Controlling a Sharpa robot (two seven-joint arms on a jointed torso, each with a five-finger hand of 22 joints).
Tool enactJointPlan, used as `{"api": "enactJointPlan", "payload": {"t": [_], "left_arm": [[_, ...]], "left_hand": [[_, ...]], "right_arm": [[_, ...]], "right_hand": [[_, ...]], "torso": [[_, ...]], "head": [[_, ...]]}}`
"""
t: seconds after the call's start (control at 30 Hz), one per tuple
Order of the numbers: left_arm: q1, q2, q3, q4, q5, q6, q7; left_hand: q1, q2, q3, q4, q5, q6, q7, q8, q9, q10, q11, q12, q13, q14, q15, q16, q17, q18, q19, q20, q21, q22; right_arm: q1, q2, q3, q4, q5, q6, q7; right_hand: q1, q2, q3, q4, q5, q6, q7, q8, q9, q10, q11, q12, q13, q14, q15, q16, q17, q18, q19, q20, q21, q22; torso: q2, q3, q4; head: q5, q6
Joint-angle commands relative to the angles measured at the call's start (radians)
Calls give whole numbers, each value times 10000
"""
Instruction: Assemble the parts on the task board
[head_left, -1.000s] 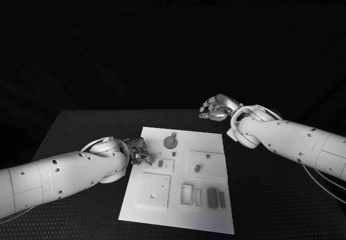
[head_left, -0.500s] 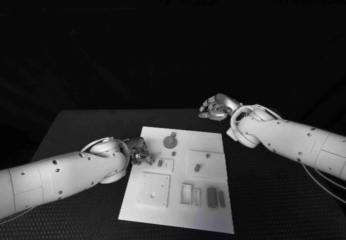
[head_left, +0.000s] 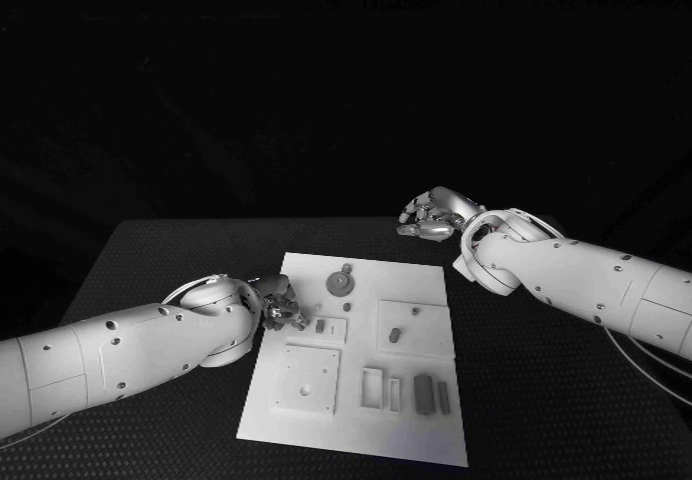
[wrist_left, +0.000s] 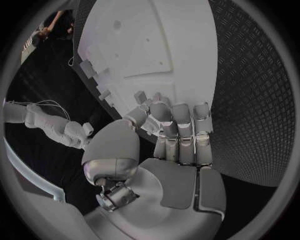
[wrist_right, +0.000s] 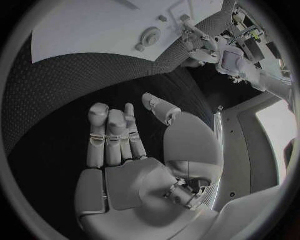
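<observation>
Nothing moves since earlier: left hand (head_left: 277, 303), fingers closed and probably holding a small part, hovers nearest the board (head_left: 361, 420)'s left edge; right hand (head_left: 433, 215) waits, empty, beyond its far corner.

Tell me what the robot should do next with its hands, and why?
Probably set down the small part the left hand seems to hold. That hand sits at the board's left edge with fingers closed, most likely on the part, but I can't tell for certain. The right hand hangs open beyond the board's far corner, holding nothing, so the left one is better placed.
</observation>
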Motion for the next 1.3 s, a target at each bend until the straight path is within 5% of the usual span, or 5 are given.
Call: {"api": "enactJointPlan", "payload": {"t": [0.03,0.97,1.3], "left_arm": [[-48,12,-28,7,-70,278,20],[-47,-21,-27,-28,-41,410,-29],[-46,53,-27,-88,8,541,-30]], "left_hand": [[28,101,67,2,58,798,-578,22,18,-62,-78,43,16,62,-9,38,7,-46,54,-1006,47,221],[47,86,83,-30,64,793,-579,34,27,-71,-79,68,17,58,-6,51,3,-45,40,-1008,61,220],[-243,-375,-28,157,75,887,-564,115,59,-58,-24,170,13,30,-4,80,-19,-52,15,-1007,92,208]], "right_arm": [[-7,3,4,4,-29,94,83],[-13,5,4,-5,-29,114,75],[-13,-7,4,3,-29,118,74]], "right_hand": [[-64,69,-60,-6,64,18,82,-58,-13,-56,37,61,-12,-16,58,-45,-10,458,1,-78,-68,4],[-70,74,-71,-7,68,22,82,-63,-19,-58,36,69,-22,-15,57,-46,-13,458,7,-79,-74,4],[-70,73,-73,-10,71,23,81,-65,-21,-59,36,70,-26,-15,57,-46,-14,458,8,-79,-76,3]], "torso": [[-3,0,0],[5,0,6],[3,7,1]], "head": [[10,-5],[62,-9],[67,-14]]}}
